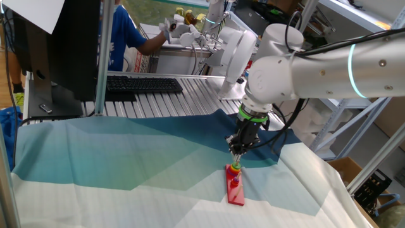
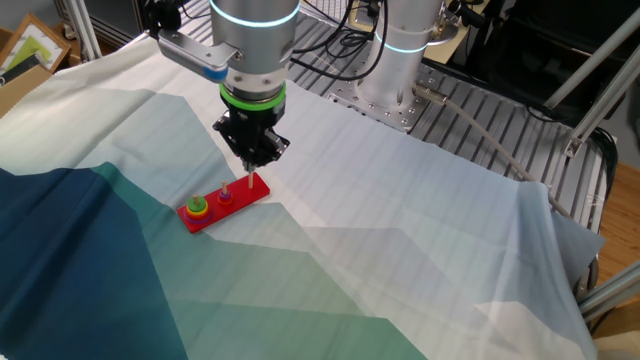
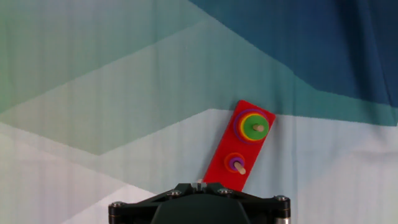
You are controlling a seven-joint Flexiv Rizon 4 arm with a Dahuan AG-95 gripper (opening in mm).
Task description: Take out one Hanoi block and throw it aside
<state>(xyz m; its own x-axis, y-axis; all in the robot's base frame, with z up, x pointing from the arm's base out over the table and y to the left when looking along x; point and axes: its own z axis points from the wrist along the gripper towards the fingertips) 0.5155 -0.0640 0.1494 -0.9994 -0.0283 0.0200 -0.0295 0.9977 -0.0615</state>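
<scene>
The long red base [image 3: 231,163] lies on the cloth with three pegs. The green Hanoi block [image 3: 254,129] sits on top of a stack with a yellow ring on the end peg. It also shows in one fixed view [image 1: 235,167] and in the other fixed view [image 2: 198,206]. A small purple ring [image 3: 236,163] sits on the middle peg. The third peg [image 2: 250,185] is bare. My gripper [image 2: 251,162] hangs just above the base, over the bare-peg end. Its fingers look drawn together to a point, with nothing seen in them. In the hand view the gripper body shows.
The table is covered by a blue, teal and white cloth [image 1: 126,158]. A keyboard [image 1: 142,83] and monitor stand at the far edge. A person [image 1: 123,35] is behind the table. The arm's base [image 2: 400,60] and a slatted metal surface are at the back.
</scene>
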